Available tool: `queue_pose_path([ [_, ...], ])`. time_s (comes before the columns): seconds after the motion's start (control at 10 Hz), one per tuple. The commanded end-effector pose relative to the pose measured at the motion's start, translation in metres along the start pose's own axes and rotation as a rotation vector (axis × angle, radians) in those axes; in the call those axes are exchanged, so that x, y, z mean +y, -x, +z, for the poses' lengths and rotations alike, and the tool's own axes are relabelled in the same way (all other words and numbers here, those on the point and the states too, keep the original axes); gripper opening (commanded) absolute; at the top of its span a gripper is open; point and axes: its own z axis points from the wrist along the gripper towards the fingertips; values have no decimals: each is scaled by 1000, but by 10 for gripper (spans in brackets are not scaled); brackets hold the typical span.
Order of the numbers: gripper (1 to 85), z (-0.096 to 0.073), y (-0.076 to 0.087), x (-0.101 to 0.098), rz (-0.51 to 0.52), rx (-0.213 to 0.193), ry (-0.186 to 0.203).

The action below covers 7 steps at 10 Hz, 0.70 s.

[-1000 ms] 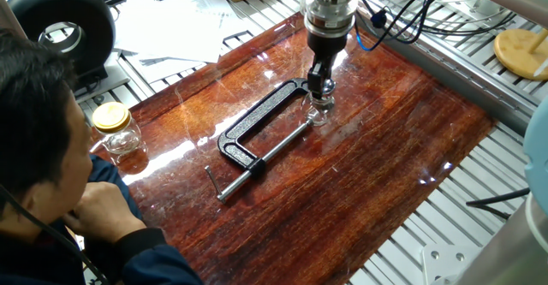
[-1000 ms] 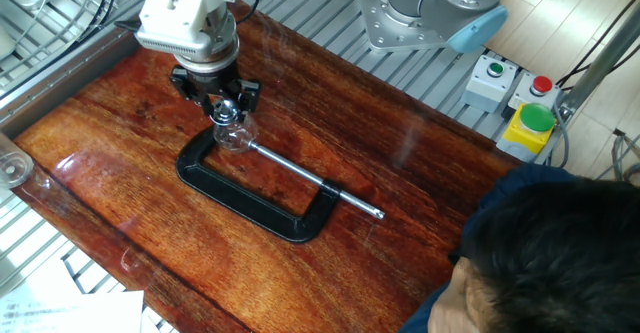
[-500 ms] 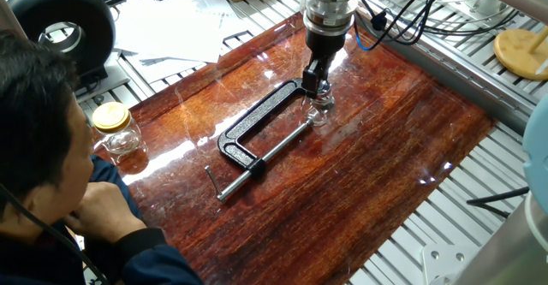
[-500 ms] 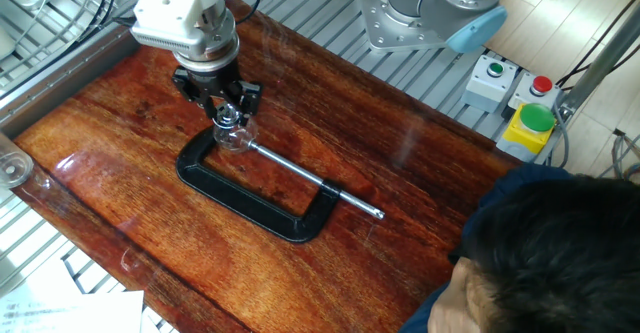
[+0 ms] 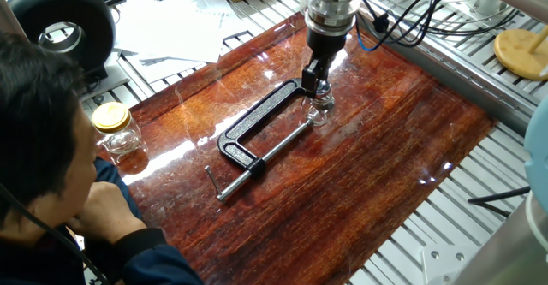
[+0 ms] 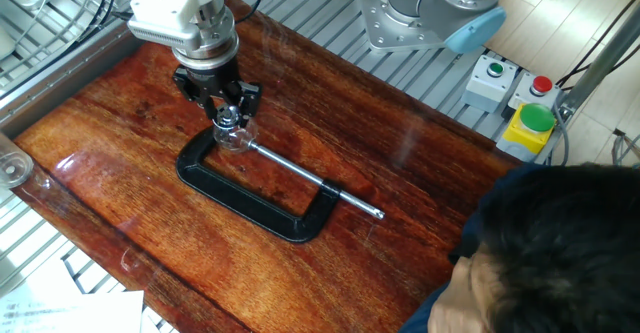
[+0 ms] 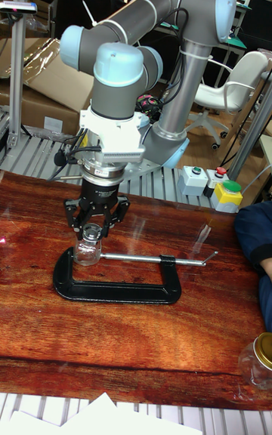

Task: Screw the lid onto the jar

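The jar [image 5: 321, 114] [image 6: 236, 137] [image 7: 87, 252] is tiny clear glass and stands upright on the wooden table, pinched in the mouth of a black C-clamp [image 5: 257, 135] [image 6: 250, 198] [image 7: 113, 288]. My gripper [image 5: 318, 86] [image 6: 229, 114] [image 7: 92, 232] points straight down over it. Its fingers are shut at the jar's mouth on the lid [image 7: 92, 236], a small silver cap. The lid is mostly hidden between the fingers, so I cannot tell how far it sits on the threads.
A bigger yellow-lidded jar [image 5: 116, 129] [image 7: 261, 359] stands at the table's edge near a seated person [image 5: 43, 157] [image 6: 560, 243]. A button box [image 6: 505, 98] sits past the far edge. Papers [image 5: 171, 24] and a yellow disc [image 5: 522, 52] lie off the wood.
The gripper's wrist has turned a little over the jar while staying shut at its mouth. Jar and clamp have not moved. The person's head has shifted slightly.
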Motion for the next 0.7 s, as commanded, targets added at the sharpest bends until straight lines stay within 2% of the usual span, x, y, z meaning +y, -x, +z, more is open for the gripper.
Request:
queue_pose_path([
  [0.0, 10, 1, 0, 1, 13, -9, 18],
  [0.2, 10, 1, -4, -4, -7, 11, -1],
  [0.3, 10, -3, 1, -7, -14, 14, -5],
  [0.6, 10, -3, -2, -3, -23, 24, 12],
])
